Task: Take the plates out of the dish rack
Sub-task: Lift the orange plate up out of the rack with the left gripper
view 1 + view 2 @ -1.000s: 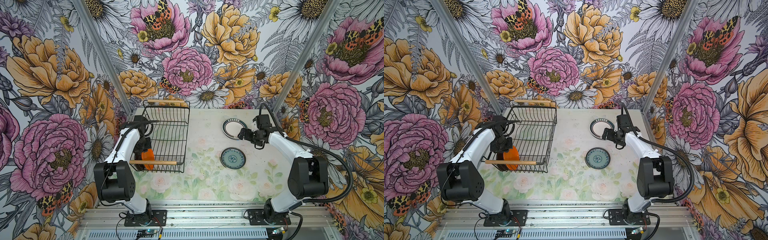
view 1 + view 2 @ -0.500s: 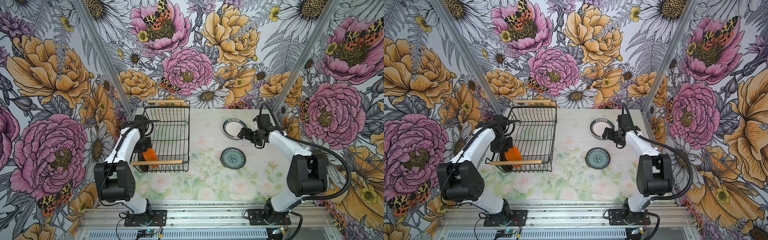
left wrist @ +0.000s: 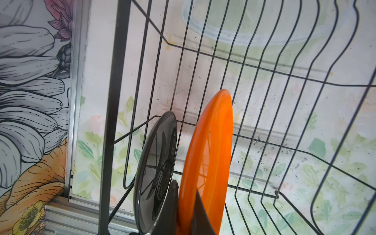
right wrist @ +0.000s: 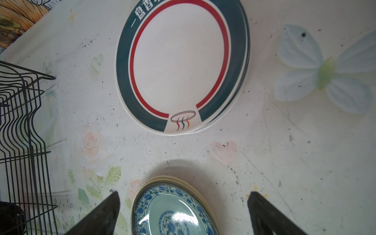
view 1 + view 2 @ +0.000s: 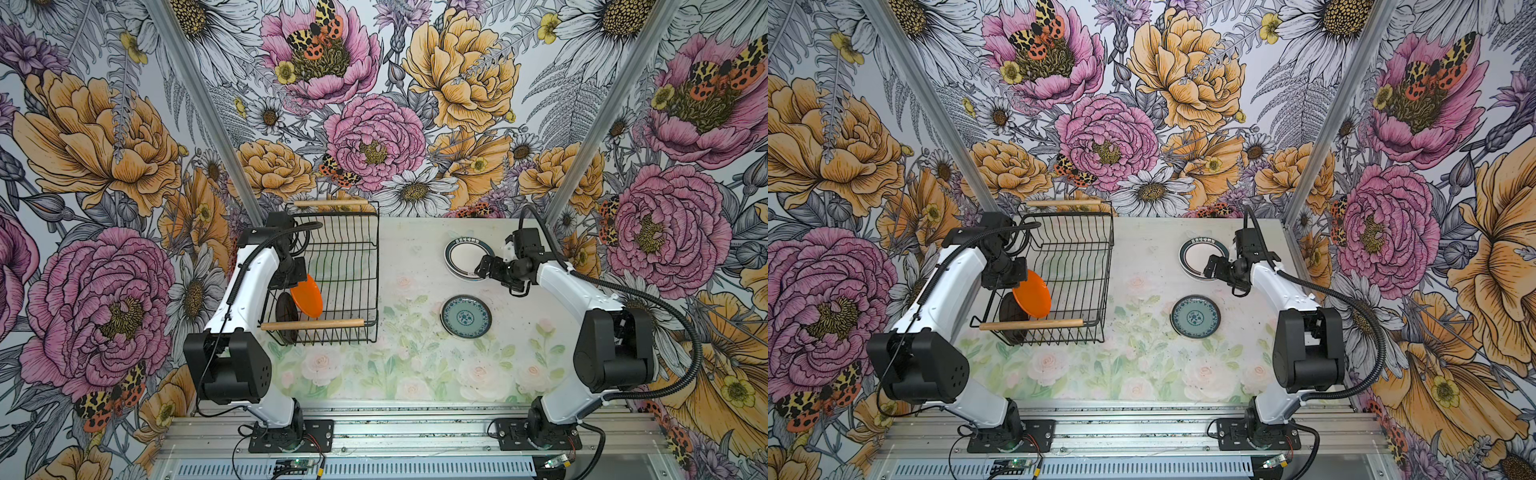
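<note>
The black wire dish rack [image 5: 332, 323] [image 5: 1050, 323] stands at the left of the table. Two plates stand on edge at its near left end: an orange plate [image 5: 307, 296] [image 5: 1033, 294] [image 3: 211, 146] and, beside it, a black plate [image 5: 286, 312] [image 5: 1008, 309] [image 3: 156, 162]. My left gripper [image 5: 296, 282] [image 5: 1015, 279] [image 3: 186, 195] is shut on the orange plate's rim. My right gripper [image 5: 484, 268] [image 5: 1212, 266] [image 4: 183, 195] hangs open and holds nothing. It is above the table between a white stack with dark green rims [image 5: 467, 257] [image 5: 1198, 255] [image 4: 179, 65] and a teal-patterned stack [image 5: 465, 318] [image 5: 1195, 317] [image 4: 173, 213].
The floral-printed table [image 5: 415, 374] is closed in by flowered walls [image 5: 124, 291] on three sides, and the left wall runs close beside the rack. An aluminium rail [image 5: 395, 432] with both arm bases runs along the front edge.
My left gripper has closed on the orange plate, which now sits a little higher and farther from the black plate. The right arm has not moved.
</note>
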{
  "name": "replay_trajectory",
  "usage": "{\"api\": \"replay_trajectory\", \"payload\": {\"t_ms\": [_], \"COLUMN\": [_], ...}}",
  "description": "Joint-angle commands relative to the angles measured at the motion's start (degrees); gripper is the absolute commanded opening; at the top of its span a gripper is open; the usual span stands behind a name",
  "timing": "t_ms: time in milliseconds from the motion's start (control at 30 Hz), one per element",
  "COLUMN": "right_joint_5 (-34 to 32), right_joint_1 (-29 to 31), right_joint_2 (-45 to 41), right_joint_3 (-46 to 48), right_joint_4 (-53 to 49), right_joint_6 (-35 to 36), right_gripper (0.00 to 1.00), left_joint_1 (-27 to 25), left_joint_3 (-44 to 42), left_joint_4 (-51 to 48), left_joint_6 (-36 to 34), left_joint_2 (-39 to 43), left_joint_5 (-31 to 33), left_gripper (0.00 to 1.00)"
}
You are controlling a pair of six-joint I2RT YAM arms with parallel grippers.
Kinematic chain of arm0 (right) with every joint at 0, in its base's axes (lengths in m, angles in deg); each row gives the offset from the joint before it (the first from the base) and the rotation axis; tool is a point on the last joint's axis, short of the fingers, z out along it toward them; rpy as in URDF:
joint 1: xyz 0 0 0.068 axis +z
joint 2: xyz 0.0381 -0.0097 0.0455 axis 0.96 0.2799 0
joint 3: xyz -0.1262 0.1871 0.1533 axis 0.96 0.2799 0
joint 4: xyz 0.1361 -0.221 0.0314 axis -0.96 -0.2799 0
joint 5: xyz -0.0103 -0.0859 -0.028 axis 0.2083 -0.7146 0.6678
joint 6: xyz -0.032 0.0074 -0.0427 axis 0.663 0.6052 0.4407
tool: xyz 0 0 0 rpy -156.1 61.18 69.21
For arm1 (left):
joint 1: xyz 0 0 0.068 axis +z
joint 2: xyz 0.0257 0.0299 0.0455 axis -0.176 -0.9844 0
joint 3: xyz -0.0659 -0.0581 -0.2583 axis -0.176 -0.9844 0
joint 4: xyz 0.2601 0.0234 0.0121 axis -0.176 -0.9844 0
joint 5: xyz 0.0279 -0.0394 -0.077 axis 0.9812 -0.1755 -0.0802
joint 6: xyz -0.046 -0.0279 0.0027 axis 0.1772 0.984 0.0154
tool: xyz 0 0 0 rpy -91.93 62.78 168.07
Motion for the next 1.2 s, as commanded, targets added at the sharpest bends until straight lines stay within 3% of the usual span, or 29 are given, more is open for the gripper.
{"api": "replay_trajectory", "payload": {"t_ms": [0, 200, 233, 467, 567, 900, 1167], "right_joint_5": [0.5, -0.2, -0.6, -1.0, -1.1, -0.9, 0.4], "right_joint_1": [-0.4, -0.4, -0.4, -0.4, -0.4, -0.4, -0.2], "right_joint_2": [-1.2, -3.1, -3.8, -8.9, -10.7, -16.2, -19.8], "right_joint_3": [-1.3, -0.2, 0.2, 3.6, 5.2, 12.9, 16.7], "right_joint_4": [0.3, 0.8, 1.2, 3.3, 3.9, 7.3, 8.4], "right_joint_6": [1.0, 1.5, 1.7, 2.1, 2.1, 0.1, -1.0], "right_gripper": [1.0, 1.0, 1.0, 1.0, 0.99, 1.0, 0.99], "left_joint_1": [-1.1, -4.9, -6.4, -11.9, -12.0, -12.1, -13.1], "left_joint_3": [7.2, 16.2, 15.6, 1.3, -7.1, -36.8, -41.9], "left_joint_4": [-2.6, 0.8, 4.1, 36.5, 49.0, 82.1, 86.9], "left_joint_6": [-1.5, 1.3, 2.0, 3.8, 8.1, 36.2, 51.2], "left_joint_2": [1.5, 1.3, 2.0, 8.7, 11.3, 22.1, 22.8], "left_joint_5": [4.0, 18.3, 21.6, 25.3, 24.5, 19.2, 15.4], "left_gripper": [0.0, 0.0, 0.0, 0.0, 0.0, 0.0, 0.0]}}
